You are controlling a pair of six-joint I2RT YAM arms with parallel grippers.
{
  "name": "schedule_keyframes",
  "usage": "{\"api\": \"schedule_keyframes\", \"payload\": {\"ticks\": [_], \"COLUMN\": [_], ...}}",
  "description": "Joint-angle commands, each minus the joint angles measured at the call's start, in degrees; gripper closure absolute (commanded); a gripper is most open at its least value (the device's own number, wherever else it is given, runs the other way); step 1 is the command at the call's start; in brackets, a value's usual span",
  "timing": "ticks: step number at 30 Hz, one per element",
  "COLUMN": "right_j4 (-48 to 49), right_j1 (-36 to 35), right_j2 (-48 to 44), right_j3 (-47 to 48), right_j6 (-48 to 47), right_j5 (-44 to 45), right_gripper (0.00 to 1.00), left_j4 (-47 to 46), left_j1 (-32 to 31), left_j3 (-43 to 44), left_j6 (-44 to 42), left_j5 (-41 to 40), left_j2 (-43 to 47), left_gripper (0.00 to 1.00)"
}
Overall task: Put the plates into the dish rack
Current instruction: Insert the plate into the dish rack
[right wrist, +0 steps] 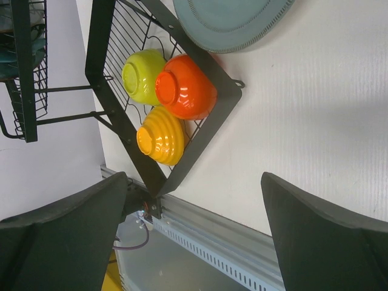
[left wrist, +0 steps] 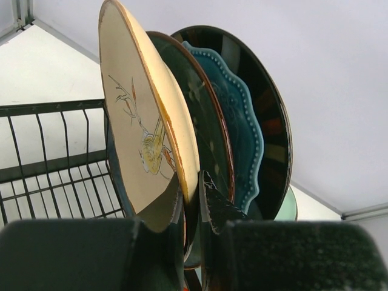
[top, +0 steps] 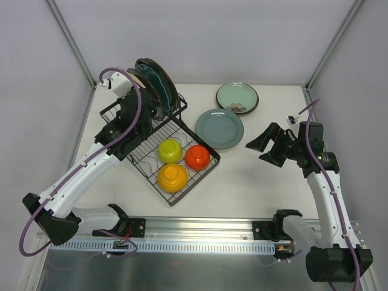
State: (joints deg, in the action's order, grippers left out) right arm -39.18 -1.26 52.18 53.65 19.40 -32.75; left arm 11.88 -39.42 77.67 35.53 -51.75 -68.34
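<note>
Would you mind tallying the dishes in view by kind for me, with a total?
Plates standing in the rack: 4
Plates lying on the table: 2
Bowls in the rack's basket: 3
Total: 9

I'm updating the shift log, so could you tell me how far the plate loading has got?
Done: three plates stand in the dish rack. In hand: the left end effector is shut on a cream plate beside them. Left: the grey-blue plate and mint plate lie on the table; the right end effector is open, empty.
</note>
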Motion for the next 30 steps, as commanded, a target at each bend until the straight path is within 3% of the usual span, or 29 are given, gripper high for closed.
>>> {"api": "schedule_keyframes", "payload": {"ticks": [1, 14, 30], "right_j4": [2.00, 2.26, 2.62], "right_j1": [0.55, 0.64, 0.55], "right_j2": [-0.86, -1.38, -1.65], "right_j3": [1.02, 0.23, 0.05], "right_j6": [-0.41, -0.41, -0.50], "right_j5": [-1.53, -1.44, -1.88], "right_gripper": [0.04, 0.04, 0.04], "left_j4": [-8.63, -8.63, -8.80], "left_j1": [-0.75, -3.64, -6.11], "left_j3": [0.38, -1.55, 3.20], "left_j6": [2.18, 2.97, -0.81], "left_j5": [-2.83, -8.19, -11.27], "left_j2": [1.80, 1.80, -0.83], "left_gripper": [1.00, 1.00, 1.00]}}
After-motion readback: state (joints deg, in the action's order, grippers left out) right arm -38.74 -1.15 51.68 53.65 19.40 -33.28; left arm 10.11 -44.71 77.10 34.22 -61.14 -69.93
